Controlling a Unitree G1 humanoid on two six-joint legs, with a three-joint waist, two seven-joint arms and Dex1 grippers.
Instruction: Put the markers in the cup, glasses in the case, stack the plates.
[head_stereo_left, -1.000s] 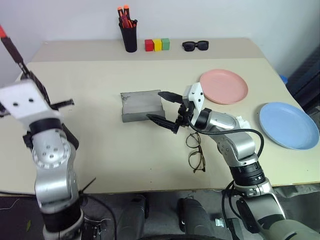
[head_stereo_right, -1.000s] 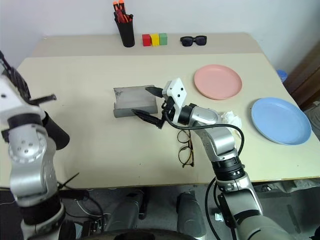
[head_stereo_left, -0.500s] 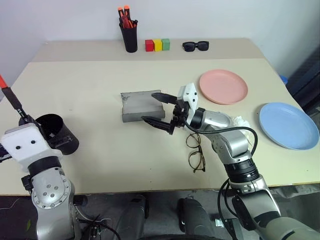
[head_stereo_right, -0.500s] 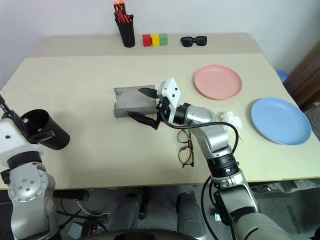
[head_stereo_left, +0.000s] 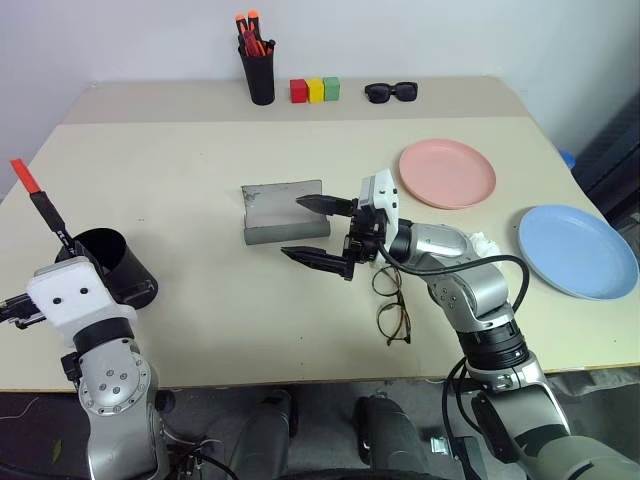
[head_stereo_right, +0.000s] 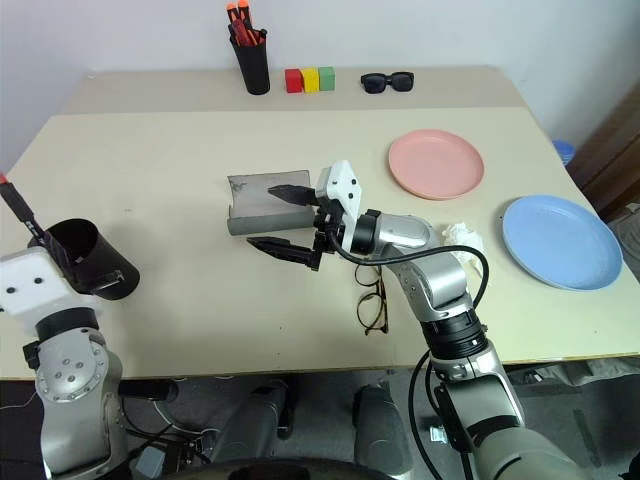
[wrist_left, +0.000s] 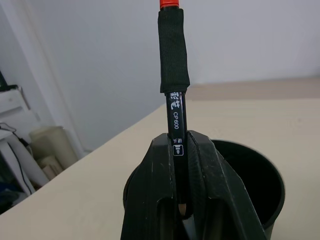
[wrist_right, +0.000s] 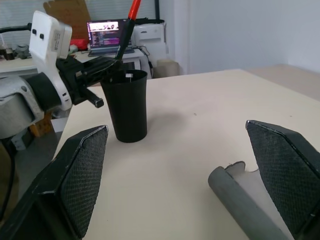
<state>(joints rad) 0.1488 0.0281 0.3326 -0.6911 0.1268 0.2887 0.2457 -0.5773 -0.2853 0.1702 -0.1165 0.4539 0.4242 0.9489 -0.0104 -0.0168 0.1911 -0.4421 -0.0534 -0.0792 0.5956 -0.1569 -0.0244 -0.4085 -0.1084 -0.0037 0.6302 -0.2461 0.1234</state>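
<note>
Currently, our left gripper (wrist_left: 182, 150) is clamped on the black-bodied, red-capped marker (head_stereo_left: 40, 208), holding it upright over the cup (head_stereo_left: 112, 268) near the table's (head_stereo_left: 180, 180) left edge. Our right gripper (head_stereo_left: 318, 230) is spread fully, grasping nothing, with its fingers either side of the open grey case (head_stereo_left: 282, 212). We see the glasses (head_stereo_left: 391, 304) lying beneath that arm; the pink plate (head_stereo_left: 447, 173) and blue plate (head_stereo_left: 577, 250) lie apart.

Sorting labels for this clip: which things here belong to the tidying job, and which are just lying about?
Job: red-capped marker, cup, glasses, case, pink plate, blue plate.
Lying about: pen holder, coloured blocks, sunglasses, crumpled tissue.
</note>
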